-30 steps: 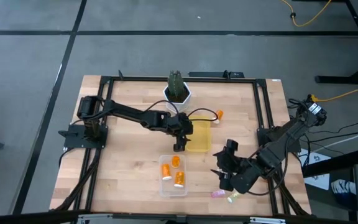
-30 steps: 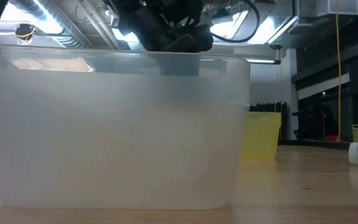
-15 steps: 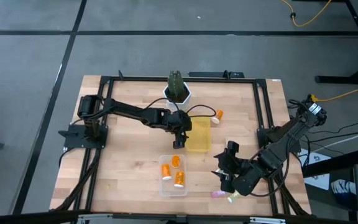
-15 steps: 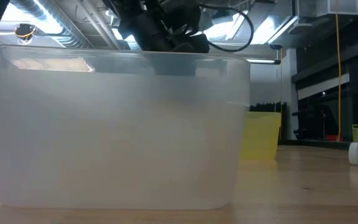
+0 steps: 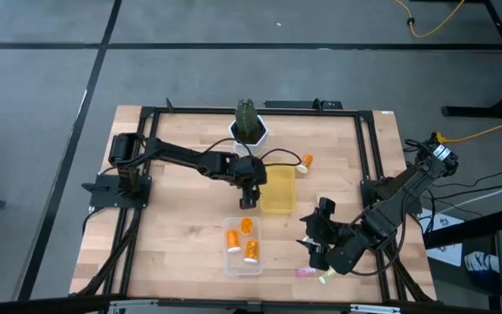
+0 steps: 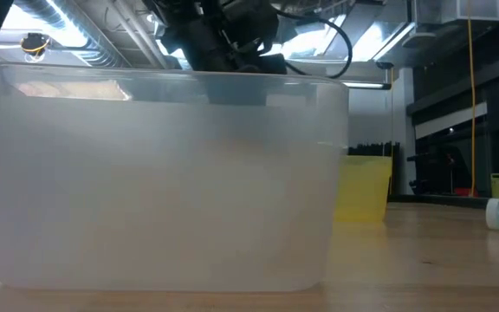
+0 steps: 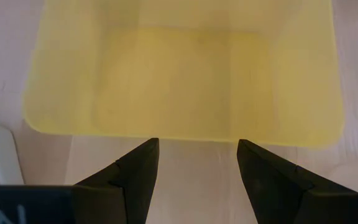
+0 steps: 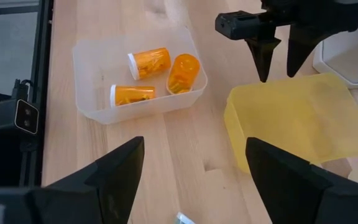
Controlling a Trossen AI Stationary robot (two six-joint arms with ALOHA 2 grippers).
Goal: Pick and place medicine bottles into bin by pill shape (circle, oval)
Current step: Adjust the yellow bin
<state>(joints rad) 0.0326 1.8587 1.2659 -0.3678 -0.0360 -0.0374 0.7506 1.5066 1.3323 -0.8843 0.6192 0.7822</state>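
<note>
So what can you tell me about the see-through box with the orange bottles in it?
The clear plastic bin is a shallow, rounded-corner rectangle with frosted see-through walls, sitting flat on the light wooden table near its front edge. Inside lie three translucent orange medicine bottles with white caps, two tipped on their sides and one standing on end, close together. The yellow translucent bin stands apart from it, farther back. Neither arm's tool touches it.
</note>
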